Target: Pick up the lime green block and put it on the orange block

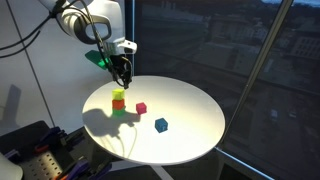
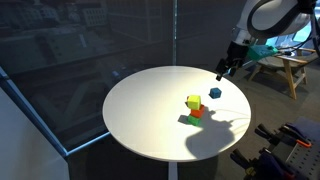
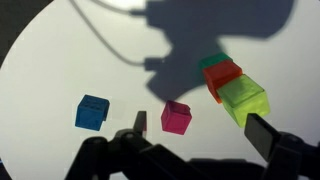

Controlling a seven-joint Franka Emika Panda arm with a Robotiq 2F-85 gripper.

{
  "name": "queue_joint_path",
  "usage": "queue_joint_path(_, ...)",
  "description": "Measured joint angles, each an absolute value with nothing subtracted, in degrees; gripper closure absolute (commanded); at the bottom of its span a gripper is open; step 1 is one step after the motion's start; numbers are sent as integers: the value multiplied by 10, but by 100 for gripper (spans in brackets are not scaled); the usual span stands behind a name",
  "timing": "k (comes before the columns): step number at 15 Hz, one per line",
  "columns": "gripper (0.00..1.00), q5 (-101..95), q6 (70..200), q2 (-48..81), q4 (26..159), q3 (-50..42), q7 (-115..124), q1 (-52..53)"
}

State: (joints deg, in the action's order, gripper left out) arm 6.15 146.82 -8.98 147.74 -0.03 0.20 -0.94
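Observation:
The lime green block (image 1: 118, 96) sits on top of the orange block (image 1: 118, 104), which rests on a darker green cube (image 1: 119, 113). The stack shows in both exterior views, with the lime green block (image 2: 193, 102) over the orange block (image 2: 197, 111). In the wrist view the lime green block (image 3: 245, 100) is nearest, then the orange block (image 3: 221, 78). My gripper (image 1: 123, 75) (image 2: 224, 70) hangs well above the table, apart from the stack. Its fingers (image 3: 200, 128) are spread, with nothing between them.
A magenta cube (image 1: 141, 107) (image 3: 176, 117) and a blue cube (image 1: 161, 125) (image 2: 214, 92) (image 3: 92, 111) lie on the round white table (image 1: 190, 110) (image 2: 140, 110) near the stack. Dark glass walls stand beside the table. A wooden chair (image 2: 290, 68) stands beyond it.

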Motion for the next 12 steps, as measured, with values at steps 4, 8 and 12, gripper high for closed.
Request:
queue_joint_path(4,0,61,1468,-105,1480,5,11,-7)
queue_joint_path(8,0,60,1452,-125,1487,10,11,-7)
queue_joint_path(12,0,60,1389,-145,1487,11,8,0)
